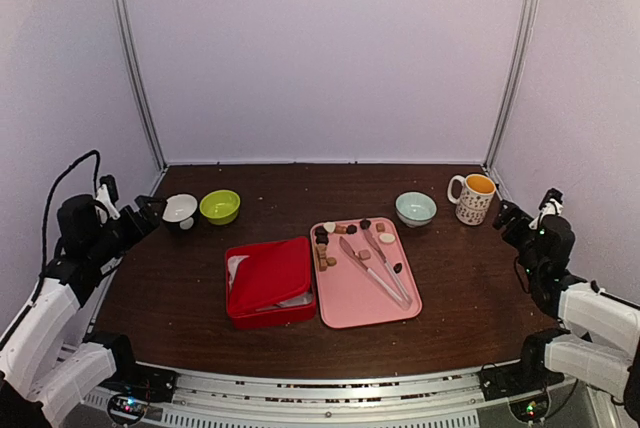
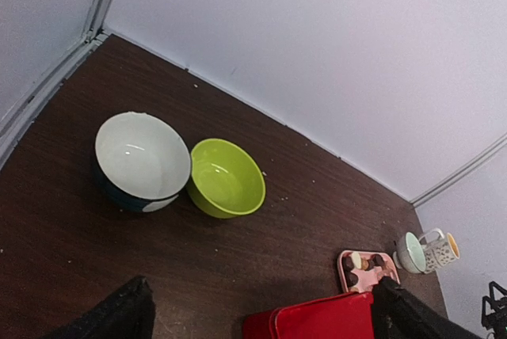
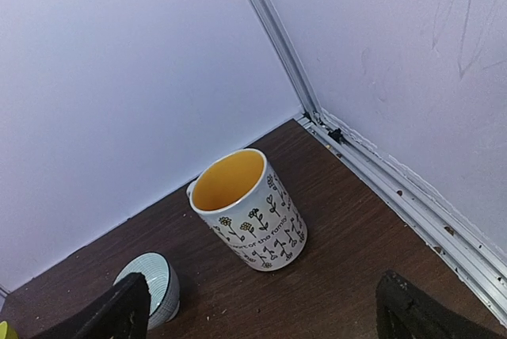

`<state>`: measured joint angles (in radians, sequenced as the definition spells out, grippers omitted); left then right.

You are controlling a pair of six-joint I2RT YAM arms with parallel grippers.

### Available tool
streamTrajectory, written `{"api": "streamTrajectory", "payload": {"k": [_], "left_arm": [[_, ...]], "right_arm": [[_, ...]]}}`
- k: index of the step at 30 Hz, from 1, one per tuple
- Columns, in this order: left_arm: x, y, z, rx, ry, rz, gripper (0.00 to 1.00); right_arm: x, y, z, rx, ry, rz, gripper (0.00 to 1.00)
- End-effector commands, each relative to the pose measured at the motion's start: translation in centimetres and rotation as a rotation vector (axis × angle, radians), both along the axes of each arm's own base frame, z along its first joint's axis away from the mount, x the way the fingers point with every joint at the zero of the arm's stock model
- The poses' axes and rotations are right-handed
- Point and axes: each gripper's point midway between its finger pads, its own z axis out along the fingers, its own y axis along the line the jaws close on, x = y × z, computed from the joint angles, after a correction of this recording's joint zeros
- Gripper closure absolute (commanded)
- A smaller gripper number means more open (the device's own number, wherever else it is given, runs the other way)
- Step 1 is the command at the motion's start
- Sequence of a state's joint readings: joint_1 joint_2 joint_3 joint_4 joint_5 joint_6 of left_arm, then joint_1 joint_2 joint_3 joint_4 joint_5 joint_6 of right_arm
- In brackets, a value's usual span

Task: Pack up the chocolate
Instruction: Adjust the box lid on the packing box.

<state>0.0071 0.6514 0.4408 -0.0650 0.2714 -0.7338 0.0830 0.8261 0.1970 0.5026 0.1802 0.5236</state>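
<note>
The chocolate [image 1: 323, 238] is several tiny light brown, dark and cream pieces on the pink tray [image 1: 368, 300], mostly along its far and left edges. A few pieces [image 2: 361, 262] show in the left wrist view. A red box [image 1: 268, 279] lies left of the tray, its lid mostly over it; it also shows in the left wrist view [image 2: 317, 321]. My left gripper [image 1: 148, 210] is open and empty at the far left, near the white bowl [image 1: 180, 209]. My right gripper [image 1: 507, 215] is open and empty at the far right, beside the mug [image 1: 473, 197].
Pale metal tongs [image 1: 375, 263] lie on the tray. A green bowl [image 1: 220, 206] sits next to the white bowl [image 2: 142, 155]. A pale blue bowl [image 1: 415, 208] and the yellow-lined flowered mug [image 3: 249, 208] stand at the back right. Walls close the back and sides.
</note>
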Motion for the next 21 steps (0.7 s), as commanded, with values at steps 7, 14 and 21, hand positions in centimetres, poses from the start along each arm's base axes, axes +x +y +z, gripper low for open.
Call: {"api": "streamTrajectory", "payload": {"k": [7,14,21], "left_arm": [[0.1,-7.0,1.9,-0.023,-0.064,-0.223,0.02],[-0.3,-12.3,2.5,0.055,-0.072,-0.384,0.02],[-1.2,-17.8,4.0,0.235,-0.075,-0.521,0.02]], "right_arm": [[0.0,-1.2,-1.9,0.120,0.012,-0.094,0.00],[2.1,0.1,-3.5,0.102,0.131,-0.032,0.00],[3.2,1.1,-4.2,0.107,0.181,0.017,0.00]]}}
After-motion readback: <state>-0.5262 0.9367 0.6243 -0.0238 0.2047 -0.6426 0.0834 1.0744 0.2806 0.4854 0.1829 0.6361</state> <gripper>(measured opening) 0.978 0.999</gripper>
